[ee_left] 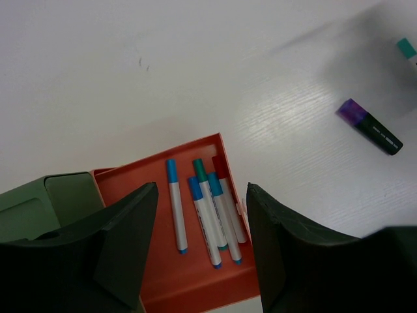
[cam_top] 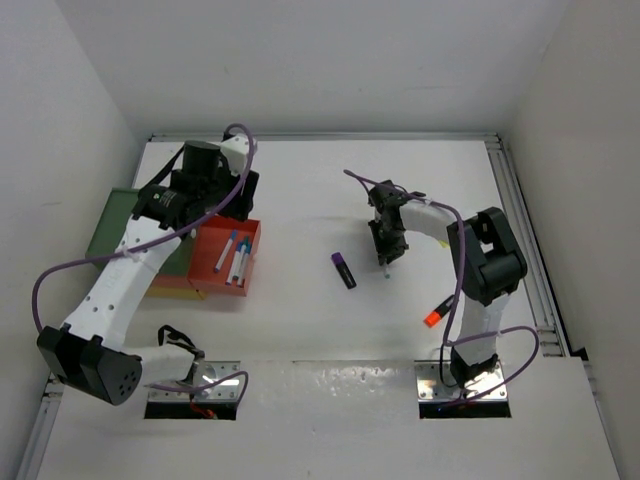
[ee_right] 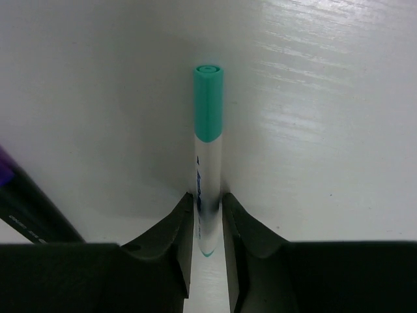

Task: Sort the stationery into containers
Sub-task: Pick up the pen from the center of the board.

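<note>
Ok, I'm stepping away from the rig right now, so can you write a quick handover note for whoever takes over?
Left gripper: open, empty, above the red-orange tray.
Right gripper: shut on a teal-capped pen.
Done: several pens lie in the red-orange tray.
Left: put the teal-capped pen away, then the purple highlighter beside it on the table and the orange highlighter at the near right.
Dark green tray: partly hidden, contents unclear.

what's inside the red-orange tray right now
About five thin pens lie side by side in the red-orange tray, mostly blue-capped, one green-capped. The left gripper is over the tray's far side, and the tray's near corners can be seen.
</note>
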You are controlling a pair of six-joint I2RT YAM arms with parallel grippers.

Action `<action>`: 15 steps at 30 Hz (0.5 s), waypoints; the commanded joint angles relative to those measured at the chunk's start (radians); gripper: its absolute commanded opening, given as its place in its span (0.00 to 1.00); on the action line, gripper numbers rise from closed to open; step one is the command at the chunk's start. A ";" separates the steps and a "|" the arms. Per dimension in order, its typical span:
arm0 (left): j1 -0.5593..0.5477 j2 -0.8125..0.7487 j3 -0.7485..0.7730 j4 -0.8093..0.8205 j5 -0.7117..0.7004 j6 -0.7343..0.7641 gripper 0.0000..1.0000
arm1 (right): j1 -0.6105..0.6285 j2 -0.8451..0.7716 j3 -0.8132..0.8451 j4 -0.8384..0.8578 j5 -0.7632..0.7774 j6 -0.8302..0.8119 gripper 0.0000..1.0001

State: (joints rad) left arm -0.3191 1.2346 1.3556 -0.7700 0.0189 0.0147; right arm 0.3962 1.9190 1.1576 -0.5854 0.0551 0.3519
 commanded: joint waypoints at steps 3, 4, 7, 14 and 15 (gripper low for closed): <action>0.000 -0.052 -0.006 0.024 0.013 0.001 0.63 | 0.009 0.124 -0.055 -0.091 0.054 -0.016 0.23; 0.000 -0.053 -0.007 0.023 0.013 0.002 0.63 | 0.009 0.129 -0.050 -0.099 0.051 -0.021 0.23; 0.000 -0.058 -0.015 0.026 0.018 0.002 0.63 | 0.012 0.155 -0.026 -0.129 0.043 -0.025 0.22; 0.002 -0.044 -0.039 0.035 0.041 -0.004 0.71 | 0.016 0.215 0.016 -0.177 0.022 -0.025 0.21; 0.000 -0.041 -0.039 0.035 0.042 -0.004 0.71 | 0.016 0.222 0.020 -0.183 0.017 -0.025 0.19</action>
State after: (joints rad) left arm -0.3191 1.2022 1.3159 -0.7654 0.0410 0.0147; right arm 0.4019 2.0006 1.2575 -0.7017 0.0433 0.3416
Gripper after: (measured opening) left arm 0.706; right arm 0.201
